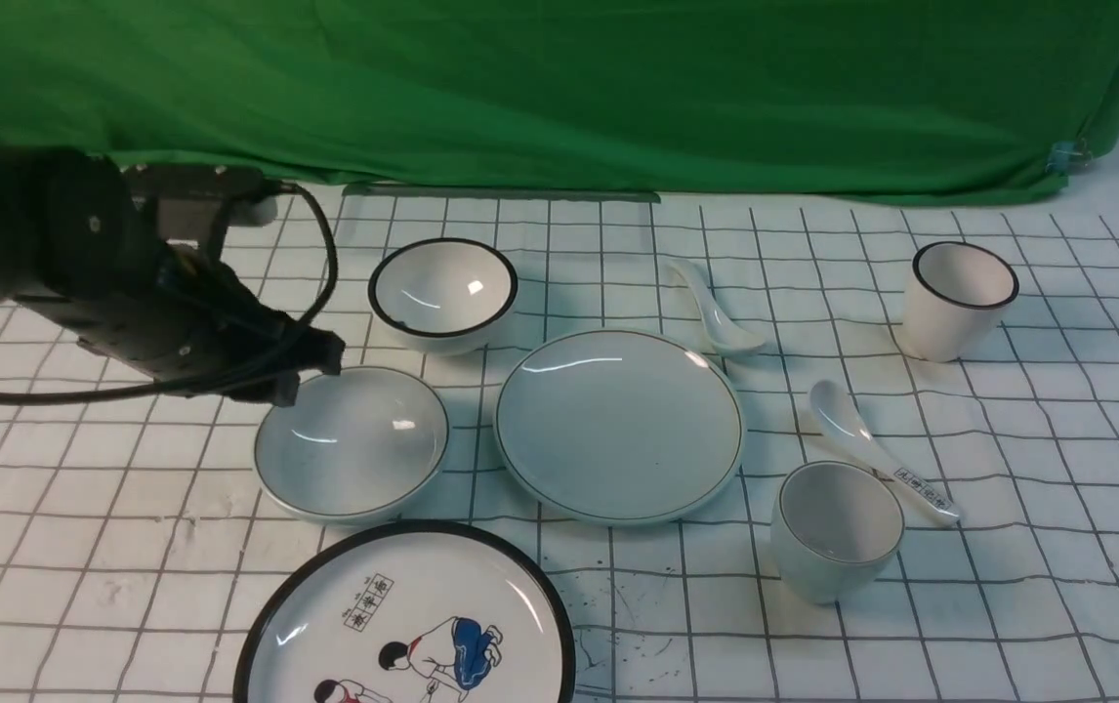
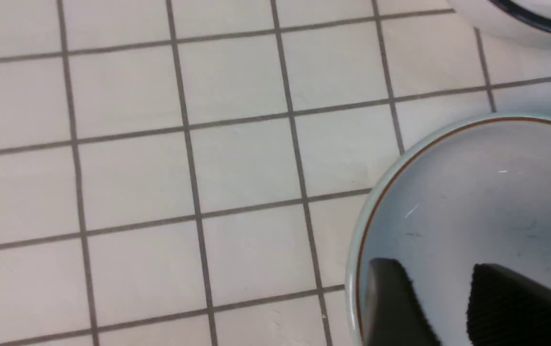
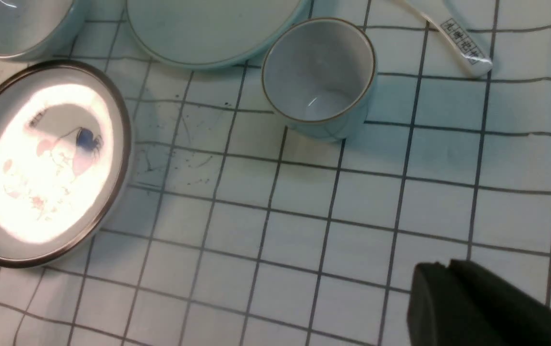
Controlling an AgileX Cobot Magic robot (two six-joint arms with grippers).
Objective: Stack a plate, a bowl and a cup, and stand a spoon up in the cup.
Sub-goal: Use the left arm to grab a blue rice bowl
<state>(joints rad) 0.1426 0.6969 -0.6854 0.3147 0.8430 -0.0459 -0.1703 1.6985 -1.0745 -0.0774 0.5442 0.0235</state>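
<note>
Nothing is stacked yet. Right jaws, lower right, are pressed together and empty. Cup (image 1: 838, 532) stands alone at lower right. Bowl (image 1: 352, 444) sits left of centre, left jaws spread at its rim. Plate (image 1: 618, 422) is bare at centre, and spoon (image 1: 730, 334) lies just beyond it.

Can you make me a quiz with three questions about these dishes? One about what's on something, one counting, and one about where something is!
1. What lies on the plain plate? A nothing; B a fork; C an apple.
2. How many spoons are there? A one; B two; C four.
3. The left tool is over which thing's edge? A the plain plate; B a spoon; C the wide bowl.
Answers: 1 A, its surface is bare. 2 B, one is plain and one has writing on its handle. 3 C, the left wrist view shows it above the bowl's inside, near the rim.
</note>
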